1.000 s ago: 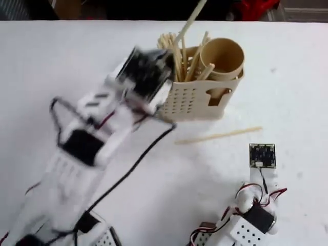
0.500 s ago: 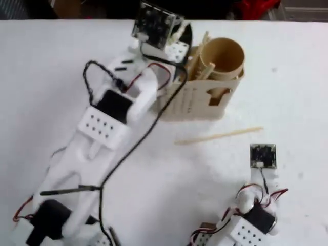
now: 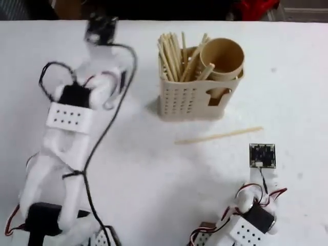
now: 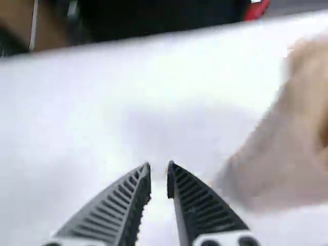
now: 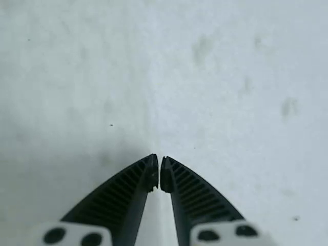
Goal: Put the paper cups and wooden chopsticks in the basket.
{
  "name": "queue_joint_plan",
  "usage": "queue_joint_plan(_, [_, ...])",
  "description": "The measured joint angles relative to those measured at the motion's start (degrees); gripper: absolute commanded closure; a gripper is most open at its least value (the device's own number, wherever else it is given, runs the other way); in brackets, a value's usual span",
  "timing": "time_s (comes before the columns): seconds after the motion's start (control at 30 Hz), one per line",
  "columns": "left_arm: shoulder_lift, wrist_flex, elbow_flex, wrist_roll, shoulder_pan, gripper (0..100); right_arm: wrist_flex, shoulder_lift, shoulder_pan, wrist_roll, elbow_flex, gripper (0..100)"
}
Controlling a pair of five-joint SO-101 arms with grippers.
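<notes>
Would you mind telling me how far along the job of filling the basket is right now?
Done: a paper cup and a bundle of chopsticks stand in the basket. In hand: nothing; the left gripper and right gripper are both empty. Left: one loose chopstick lies on the table near the basket.

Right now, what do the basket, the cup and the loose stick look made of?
Basket: probably matte cream plastic, given its moulded rows of holes. Cup: seemingly tan paper, thin-walled and dull. Stick: likely bare pale wood, with no sheen.
</notes>
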Motion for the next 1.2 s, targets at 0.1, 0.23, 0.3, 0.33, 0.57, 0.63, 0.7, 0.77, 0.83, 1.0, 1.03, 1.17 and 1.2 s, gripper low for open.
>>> queue_joint_plan(0.1, [0.0,-3.8,10.0,0.0,-3.5,92,0.0,0.0,0.0,0.0,0.0,97.4])
queue_joint_plan(0.23, [0.0,-20.2,24.6,0.0,-3.7,92,0.9,0.0,-0.6,0.0,0.0,97.2])
queue_joint_plan(0.3, [0.0,-30.6,31.4,0.0,-3.7,92,1.1,0.0,-2.8,0.0,0.0,97.4])
queue_joint_plan(0.33, [0.0,-35.5,34.0,0.0,-3.7,92,1.2,0.0,-3.9,0.0,0.0,97.4])
queue_joint_plan(0.57, [-0.1,-50.1,39.0,0.0,-3.7,92,0.5,0.0,-11.3,0.0,0.0,97.4])
queue_joint_plan(0.63, [-0.1,-50.5,39.3,0.0,-3.7,92,-2.3,0.0,-13.9,0.0,0.0,97.4])
queue_joint_plan(0.7, [-0.1,-50.5,39.4,0.0,-3.7,92,-5.8,0.0,-14.3,0.4,-0.4,97.1])
queue_joint_plan(0.77, [-0.1,-50.5,39.4,0.0,-3.7,92,-9.5,0.0,-13.0,3.7,-1.7,97.1])
queue_joint_plan(0.83, [-0.1,-50.5,39.4,0.0,-3.7,92,-12.5,0.1,-10.8,6.9,-4.6,96.1])
queue_joint_plan(1.0, [-0.1,-50.5,39.4,0.0,-3.7,92,-11.3,0.2,-10.7,17.3,-11.3,86.7])
queue_joint_plan(1.03, [-0.1,-50.5,39.4,0.0,-3.7,92,-10.1,0.2,-11.3,20.7,-12.2,86.5])
queue_joint_plan(1.17, [-0.1,-50.5,39.4,0.0,-3.7,92,-8.2,0.6,-13.0,27.3,-14.8,86.5])
queue_joint_plan(1.2, [-0.1,-50.5,39.4,0.0,-3.7,92,-8.0,1.7,-13.0,27.7,-15.9,86.5])
